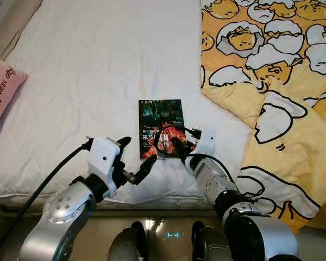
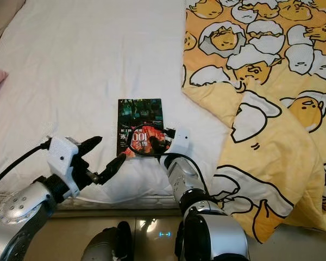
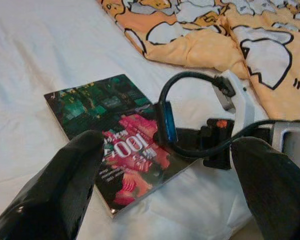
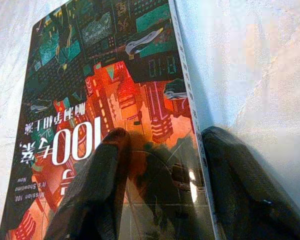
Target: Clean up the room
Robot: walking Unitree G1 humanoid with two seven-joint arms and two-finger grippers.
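My right gripper (image 4: 160,185) is down on the book (image 1: 161,126), my left gripper (image 1: 137,157) waits beside it.

The book lies flat on the white bed (image 1: 98,70), near the yellow quilt (image 1: 282,81). My right fingers (image 4: 97,185) are spread, one on the cover, the other seemingly just past the spine. My left fingers (image 3: 55,190) stand wide apart, holding nothing, by the book's near corner.

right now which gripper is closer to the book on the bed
Right. The right gripper is at the book, one finger on its cover, one at its edge. The left gripper hangs open just off its near left corner.
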